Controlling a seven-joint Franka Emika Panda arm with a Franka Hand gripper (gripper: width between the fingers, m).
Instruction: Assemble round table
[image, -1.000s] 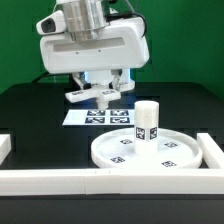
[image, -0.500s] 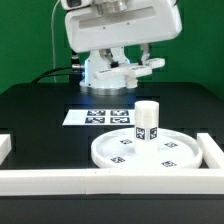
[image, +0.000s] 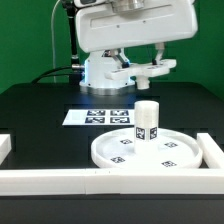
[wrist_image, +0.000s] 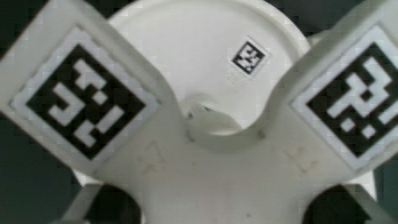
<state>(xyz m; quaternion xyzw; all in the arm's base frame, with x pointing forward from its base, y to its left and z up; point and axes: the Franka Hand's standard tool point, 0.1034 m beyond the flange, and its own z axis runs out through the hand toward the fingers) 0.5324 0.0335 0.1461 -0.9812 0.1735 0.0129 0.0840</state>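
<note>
Taking the far edge in the exterior view as 12 o'clock, the black counter (image: 40, 120) carries the arm base (image: 100, 72) at 12. The marker board (image: 85, 116) lies flat near the middle, a little toward 12. The disc (image: 100, 150) lies flat at about 4 o'clock, its far rim just beside the marker board's near edge. A front rail (image: 60, 182) runs along the 6 o'clock edge, and whether the disc's near rim touches it cannot be told. A right rail (image: 213, 152) sits at 3 to 4, close by the disc. A left rail (image: 4, 147) shows at 8.
</note>
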